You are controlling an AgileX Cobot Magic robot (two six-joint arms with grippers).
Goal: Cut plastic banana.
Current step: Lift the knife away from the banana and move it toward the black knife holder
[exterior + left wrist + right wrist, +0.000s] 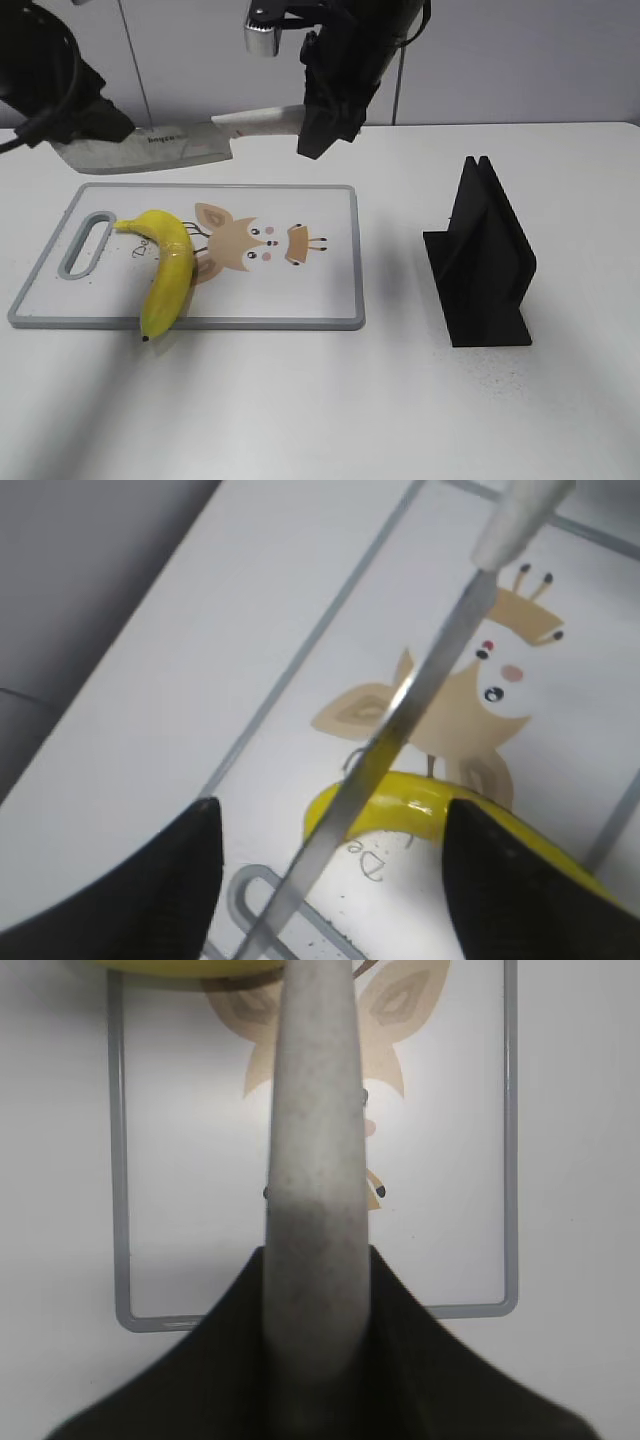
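Observation:
The plastic banana (165, 275) lies on the left part of the cutting board (300, 290), its lower end over the front edge. My right gripper (320, 130) is shut on the grey handle of a knife (170, 148) and holds it in the air above the board's far edge, blade pointing left. The handle fills the right wrist view (310, 1110), gripped between the jaws (315, 1260). My left gripper (100, 120) is at the blade's tip end. In the left wrist view its jaws (332, 805) are open around the blade (420, 680), above the banana (420, 805).
A black stand (485, 260) with a slot on top is on the white table to the right of the board. The board has a cartoon print and a handle hole (88, 240) at its left end.

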